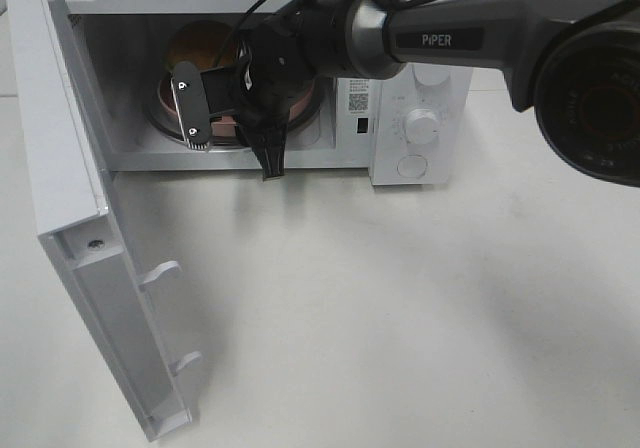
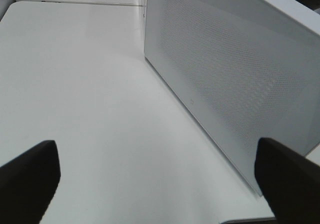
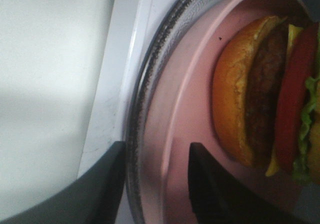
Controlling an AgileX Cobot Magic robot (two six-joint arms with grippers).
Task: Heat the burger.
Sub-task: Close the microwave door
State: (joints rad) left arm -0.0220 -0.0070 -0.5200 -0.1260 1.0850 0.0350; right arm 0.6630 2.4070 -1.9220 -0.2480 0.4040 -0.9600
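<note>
The burger (image 3: pixel 260 94) sat on its pink plate (image 3: pixel 170 134) inside the microwave (image 1: pixel 420 118) — placing looked done. The right gripper (image 3: pixel 157 146), jaws parted, straddled the plate rim, holding nothing; next — back out, shut the door (image 1: pixel 70 148).

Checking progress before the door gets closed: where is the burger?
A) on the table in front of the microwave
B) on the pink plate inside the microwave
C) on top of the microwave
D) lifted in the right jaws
B: the burger sits on the pink plate, on the glass turntable inside the open microwave.
</note>
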